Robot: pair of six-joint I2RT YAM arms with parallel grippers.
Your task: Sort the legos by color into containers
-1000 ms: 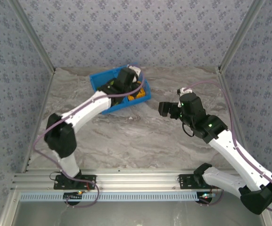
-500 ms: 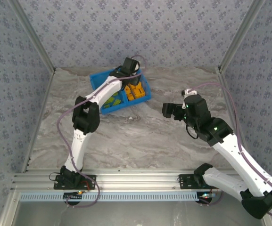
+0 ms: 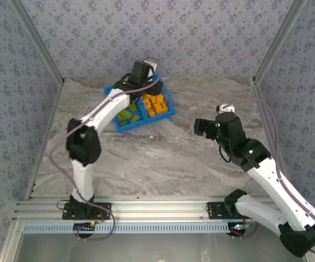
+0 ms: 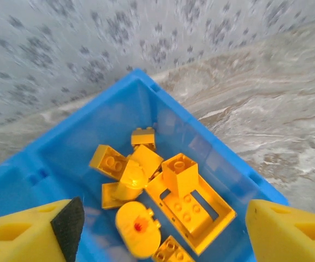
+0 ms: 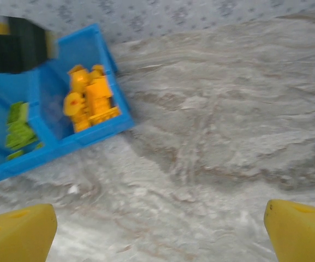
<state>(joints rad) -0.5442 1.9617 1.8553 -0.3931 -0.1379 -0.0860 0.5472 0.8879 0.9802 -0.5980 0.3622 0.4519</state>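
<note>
Your left gripper point(image 3: 140, 76) hangs over the far rim of the bright blue plastic bin point(image 3: 156, 118). In the left wrist view its yellow fingers point(image 4: 26, 234) stand wide apart at the bottom corners, cut off by the frame edge, with nothing clamped between them. Below them lie the bright orange plastic bricks point(image 4: 184, 196), heaped in the bin's right-hand compartment. They overlap so much that you cannot count them, and one at the bottom edge is cropped. From above, the orange bricks point(image 3: 154, 103) fill that right compartment, and the lime green plastic bricks point(image 3: 127, 115) sit in the left one. The left arm crosses over the bin's far left corner and hides part of the green side, and the divider between the compartments is easy to pick out. Your right gripper point(image 3: 203, 126) hovers above the grey marbled table point(image 3: 162, 158), well to the right of the bin. Its yellow fingers point(image 5: 15, 226) are spread to both bottom corners of the right wrist view and are empty. That view is smeared. The bin point(image 5: 86, 136) and its orange bricks point(image 5: 91, 101) and green bricks point(image 5: 19, 131) read only as colour patches. A dark blurred shape point(image 5: 15, 43) covers the bin's far corner, and you cannot tell exactly what it is.
</note>
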